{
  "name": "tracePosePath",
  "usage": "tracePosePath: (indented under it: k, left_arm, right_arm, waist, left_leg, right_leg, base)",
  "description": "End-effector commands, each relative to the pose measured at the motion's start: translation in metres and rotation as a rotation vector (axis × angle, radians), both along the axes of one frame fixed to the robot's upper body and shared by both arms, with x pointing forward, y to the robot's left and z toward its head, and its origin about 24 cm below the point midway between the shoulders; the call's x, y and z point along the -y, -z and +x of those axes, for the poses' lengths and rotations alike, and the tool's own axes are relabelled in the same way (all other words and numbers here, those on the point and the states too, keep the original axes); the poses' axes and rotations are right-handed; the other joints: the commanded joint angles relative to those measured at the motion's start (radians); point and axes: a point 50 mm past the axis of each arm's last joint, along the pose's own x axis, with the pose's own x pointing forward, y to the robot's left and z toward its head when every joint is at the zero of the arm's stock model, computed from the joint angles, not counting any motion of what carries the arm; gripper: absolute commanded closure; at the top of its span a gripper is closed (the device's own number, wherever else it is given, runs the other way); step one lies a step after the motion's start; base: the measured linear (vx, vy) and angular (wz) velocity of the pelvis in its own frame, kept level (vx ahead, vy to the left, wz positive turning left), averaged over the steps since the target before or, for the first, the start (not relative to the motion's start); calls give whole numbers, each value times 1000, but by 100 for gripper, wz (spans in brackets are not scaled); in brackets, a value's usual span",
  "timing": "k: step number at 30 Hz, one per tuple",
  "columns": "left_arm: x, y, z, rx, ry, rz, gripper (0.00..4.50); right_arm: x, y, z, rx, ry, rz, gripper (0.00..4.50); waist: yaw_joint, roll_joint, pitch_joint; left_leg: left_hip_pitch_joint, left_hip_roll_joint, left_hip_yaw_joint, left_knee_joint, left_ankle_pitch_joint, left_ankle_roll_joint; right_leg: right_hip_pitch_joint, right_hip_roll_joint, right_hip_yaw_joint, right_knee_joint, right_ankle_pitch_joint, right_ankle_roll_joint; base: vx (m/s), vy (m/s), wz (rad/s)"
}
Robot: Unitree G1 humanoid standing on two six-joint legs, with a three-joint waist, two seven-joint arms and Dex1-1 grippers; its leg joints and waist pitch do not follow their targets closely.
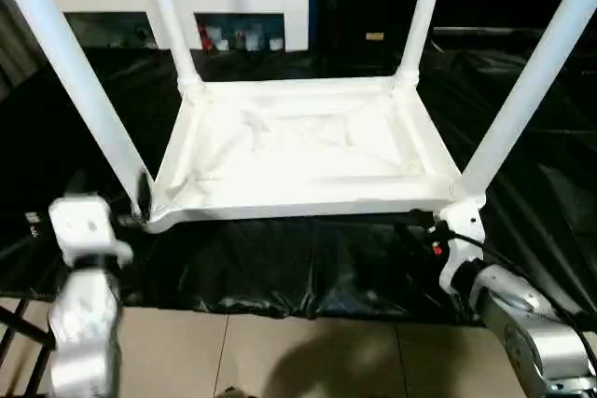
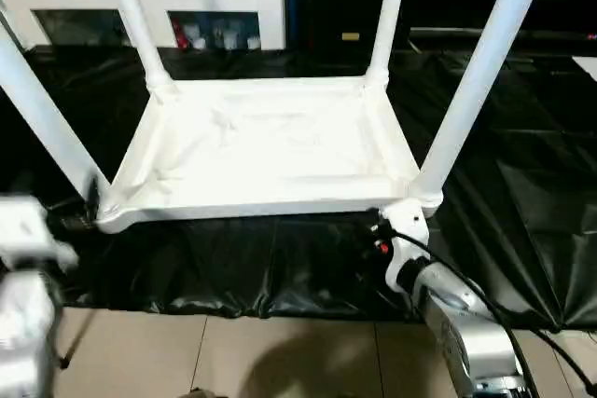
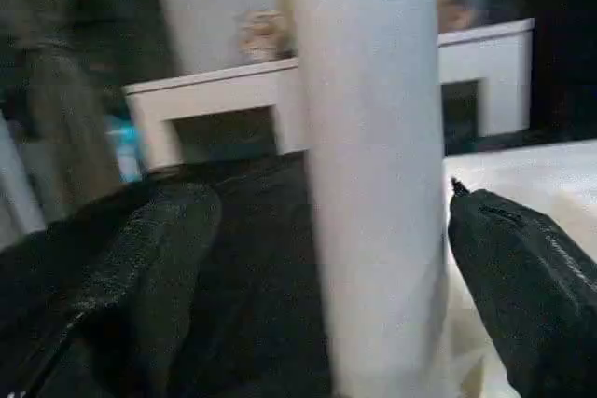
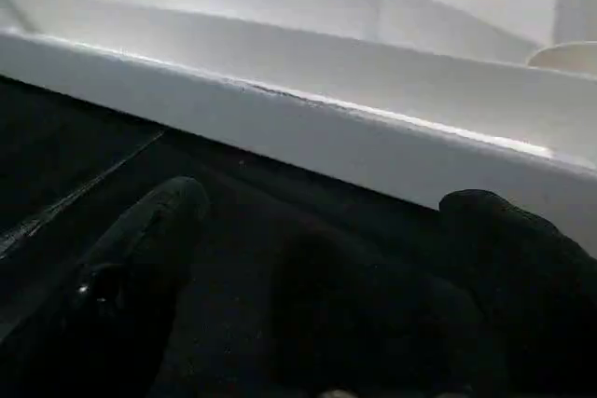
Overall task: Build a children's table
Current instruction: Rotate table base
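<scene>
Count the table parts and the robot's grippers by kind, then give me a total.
Table top: 1
Tube legs, all standing in the corner sockets: 4
Grippers: 2, left gripper and right gripper
Total: 7

All four legs (image 1: 532,81) ran off the top edge, and the stuff inside the cabinet (image 1: 238,36) was too blurry to make out.

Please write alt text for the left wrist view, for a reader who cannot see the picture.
A white leg stands upright between the two black fingers of the open left tool, which sit apart on either side of it. Behind it is black sheeting and a low white cabinet.
</scene>
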Motion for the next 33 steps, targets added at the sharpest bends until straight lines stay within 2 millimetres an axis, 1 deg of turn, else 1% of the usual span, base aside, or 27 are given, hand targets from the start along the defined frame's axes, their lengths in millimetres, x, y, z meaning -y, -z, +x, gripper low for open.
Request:
tracePosePath:
  k: [1, 2, 3, 4, 6, 7, 8, 9, 10, 11, 12, 13, 14, 15, 16, 18, 19, 20, 22, 24, 25, 26, 29, 30, 31, 32, 33]
  left_arm:
    - [2, 6, 6, -45, 131, -64, 4]
    - [3, 6, 9, -58, 194, -79, 4]
    - [4, 7, 12, -81, 255, -105, 4]
    - [5, 7, 14, -96, 292, -121, 4]
    - [7, 12, 18, -180, 466, -153, 4]
    - [8, 14, 19, -212, 531, -173, 4]
    - [8, 14, 19, -219, 544, -176, 4]
    - [7, 14, 21, -263, 633, -204, 4]
    - [7, 13, 21, -281, 692, -237, 4]
    - [7, 9, 22, -287, 762, -261, 4]
    - [6, 4, 24, -292, 816, -287, 4]
    - [6, 0, 25, -299, 858, -323, 4]
    - [6, 0, 25, -299, 858, -323, 4]
    - [9, -7, 24, -310, 967, -366, 4]
    - [12, -10, 23, -321, 1024, -388, 4]
    - [20, -14, 20, -343, 1115, -396, 4]
    - [28, -17, 17, -359, 1184, -394, 4]
    - [32, -17, 16, -368, 1215, -390, 4]
    - [47, -20, 11, -389, 1317, -380, 4]
    - [66, -25, 4, -402, 1421, -370, 4]
    - [70, -27, 3, -405, 1446, -371, 4]
    - [73, -28, 1, -409, 1464, -368, 4]
    - [89, -34, -7, -429, 1558, -365, 4]
    - [93, -35, -9, -434, 1582, -371, 4]
    - [100, -37, -11, -438, 1617, -371, 4]
    - [102, -38, -11, -438, 1625, -370, 4]
    - [110, -40, -13, -442, 1659, -367, 4]
  right_arm:
    - [-1, -1, 6, 1, 12, -9, 0]
    - [-1, -1, 9, 3, 22, -15, 0]
    - [-1, -1, 12, 2, 32, -21, 0]
    - [-1, -1, 15, 1, 38, -25, 0]
    - [-5, 0, 22, -10, 36, -36, 0]
    - [-6, 1, 25, -14, 34, -43, 0]
    - [-6, 1, 26, -17, 33, -44, 0]
    - [-9, 3, 30, -31, 22, -59, 0]
    - [-11, 4, 33, -36, 14, -72, 0]
    - [-14, 6, 36, -43, 0, -80, 0]
    - [-18, 7, 38, -46, -15, -87, 0]
    - [-20, 7, 40, -43, -19, -91, 0]
    - [-20, 7, 40, -43, -19, -91, 0]
    - [-24, 8, 45, -45, -26, -84, 0]
    - [-27, 9, 47, -44, -32, -88, 0]
    - [-30, 10, 50, -45, -38, -92, 0]
    - [-33, 10, 53, -45, -42, -89, 0]
    - [-34, 10, 54, -44, -44, -89, 0]
    - [-38, 11, 57, -42, -48, -87, 0]
    - [-43, 12, 59, -40, -61, -83, 0]
    - [-45, 12, 59, -39, -70, -84, 0]
    - [-46, 12, 59, -36, -76, -84, 0]
    - [-56, 12, 63, -24, -110, -85, 0]
    - [-59, 12, 64, -21, -119, -87, 0]
    - [-64, 12, 66, -18, -135, -88, 0]
    - [-66, 12, 66, -17, -140, -89, 0]
    - [-72, 11, 69, -14, -157, -86, 0]
  waist:
    - [4, -4, -55]
    - [4, -7, -58]
    - [2, -9, -61]
    - [4, -11, -62]
    - [5, -10, -64]
    - [6, -11, -65]
    - [5, -9, -64]
    - [9, -14, -64]
    - [8, -14, -66]
    - [10, -10, -64]
    - [10, -12, -65]
    - [10, -11, -65]
    - [13, -11, -65]
    - [12, -16, -64]
    - [12, -20, -65]
    - [11, -17, -62]
    - [8, -27, -63]
    - [10, -21, -62]
    - [8, -28, -61]
    - [5, -30, -60]
    - [4, -28, -59]
    - [1, -31, -58]
    - [-9, -35, -57]
    - [-15, -36, -57]
    - [-16, -35, -56]
    - [-21, -38, -55]
    - [-24, -39, -54]
  left_leg:
    - [11, 38, -30, -80, -308, 18]
    - [12, 39, -27, -79, -290, 16]
    - [7, 39, -26, -78, -263, 16]
    - [7, 37, -25, -76, -246, 17]
    - [9, 35, -21, -73, -209, 25]
    - [12, 36, -19, -72, -206, 26]
    - [12, 38, -19, -73, -199, 27]
    - [13, 37, -15, -70, -185, 30]
    - [15, 38, -15, -71, -180, 33]
    - [15, 41, -15, -72, -176, 32]
    - [15, 40, -13, -72, -177, 26]
    - [16, 42, -12, -73, -177, 24]
    - [20, 44, -11, -71, -176, 21]
    - [17, 43, -9, -72, -179, 17]
    - [15, 43, -9, -72, -173, 18]
    - [17, 45, -8, -74, -179, 13]
    - [16, 45, -6, -73, -178, 13]
    - [17, 46, -7, -74, -175, 12]
    - [17, 47, -5, -75, -179, 8]
    - [18, 48, -7, -77, -187, -2]
    - [19, 47, -5, -77, -191, -4]
    - [18, 46, -5, -77, -196, -7]
    - [16, 43, -6, -76, -201, -11]
    - [17, 42, -6, -75, -204, -10]
    - [18, 41, -5, -75, -206, -9]
    - [16, 40, -7, -75, -208, -9]
    - [14, 39, -7, -75, -210, -9]
  right_leg:
    - [29, -67, 53, -105, -379, -77]
    - [29, -68, 56, -97, -334, -99]
    - [34, -68, 57, -87, -278, -123]
    - [36, -70, 57, -85, -262, -132]
    - [37, -70, 58, -75, -206, -164]
    - [35, -70, 59, -75, -202, -171]
    - [37, -70, 59, -71, -194, -184]
    - [36, -71, 60, -68, -181, -194]
    - [36, -70, 60, -67, -172, -198]
    - [36, -70, 60, -64, -161, -207]
    - [37, -69, 59, -60, -162, -216]
    - [38, -69, 60, -60, -156, -219]
    - [35, -71, 60, -58, -140, -231]
    - [40, -72, 61, -55, -137, -235]
    - [41, -73, 61, -54, -139, -236]
    - [41, -73, 63, -56, -156, -238]
    - [41, -73, 64, -57, -154, -238]
    - [42, -75, 66, -57, -160, -237]
    - [42, -74, 67, -58, -169, -235]
    - [45, -75, 69, -56, -183, -227]
    - [43, -73, 70, -58, -187, -227]
    - [44, -73, 71, -59, -188, -227]
    - [47, -70, 73, -59, -193, -225]
    - [47, -69, 73, -60, -201, -227]
    - [46, -68, 74, -62, -211, -225]
    - [48, -68, 75, -62, -225, -225]
    - [49, -66, 75, -64, -242, -220]
  base:
    - [0, 0, 0]
    - [0, 0, 0]
    - [0, 0, 0]
    - [0, 0, 0]
    - [0, 0, 0]
    - [0, 0, 0]
    - [0, 0, 0]
    - [0, 0, 0]
    - [0, 0, 0]
    - [0, 0, 0]
    - [0, 0, 0]
    - [0, 0, 0]
    - [0, 0, 0]
    - [0, 0, 0]
    - [0, 0, 0]
    - [0, 0, 0]
    - [0, 0, 0]
    - [0, 0, 0]
    - [0, 0, 0]
    - [0, 0, 0]
    - [0, 0, 0]
    - [0, 0, 0]
    - [0, 0, 0]
    - [0, 0, 0]
    - [0, 0, 0]
    - [0, 0, 0]
    - [0, 0, 0]
